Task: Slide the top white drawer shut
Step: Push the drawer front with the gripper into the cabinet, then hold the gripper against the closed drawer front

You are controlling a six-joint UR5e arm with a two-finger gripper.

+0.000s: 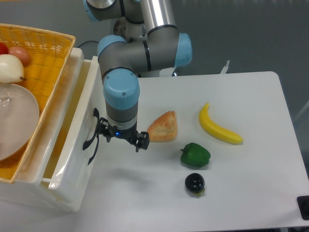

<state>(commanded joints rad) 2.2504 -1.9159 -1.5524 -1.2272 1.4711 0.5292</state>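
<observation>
The top white drawer (77, 145) sticks out of the cabinet at the left by a narrow gap, and its black curved handle (91, 138) faces right. My gripper (119, 140) points down right beside the drawer front, open, holding nothing. Its left finger (100, 131) sits against the front panel next to the handle. The drawer's inside is mostly hidden under the yellow basket.
A yellow wicker basket (46, 53) with fruit and a glass bowl (14, 123) rests on top of the cabinet. On the table to the right lie a piece of bread (163, 127), a banana (219, 128), a green pepper (195, 154) and a dark round fruit (194, 183).
</observation>
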